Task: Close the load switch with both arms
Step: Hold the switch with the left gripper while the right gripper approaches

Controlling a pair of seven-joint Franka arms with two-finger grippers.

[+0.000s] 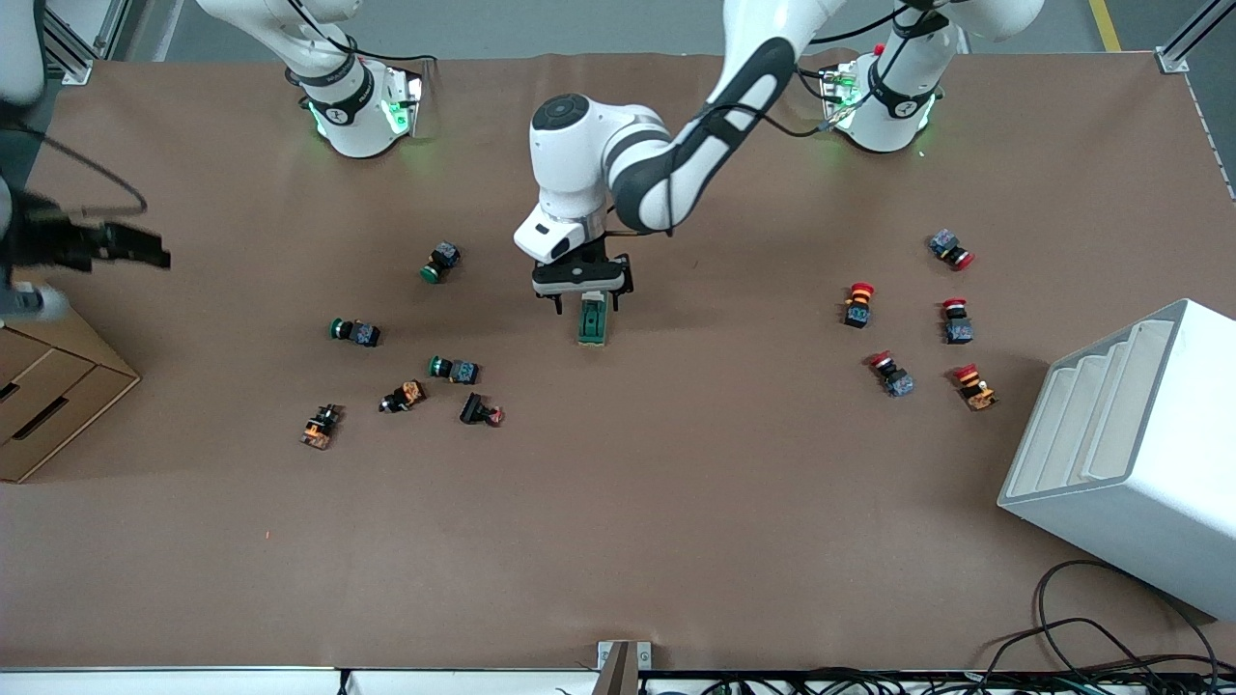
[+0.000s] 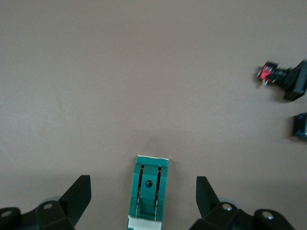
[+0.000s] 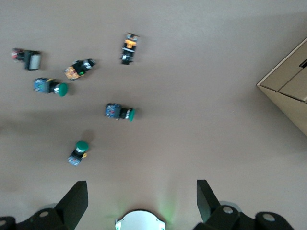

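The load switch, a dark-green block with a cream end piece, lies at the middle of the table. In the left wrist view it appears between the fingers but lies below them. My left gripper is low over the switch's end toward the robots' bases, open and still above it. My right gripper is open and empty, high over the right arm's end of the table. In the right wrist view it looks down on its own green-lit base.
Green and orange push-buttons lie toward the right arm's end, and red ones toward the left arm's end. A white stepped box stands at the left arm's end, a cardboard box at the right arm's end. Cables run along the front edge.
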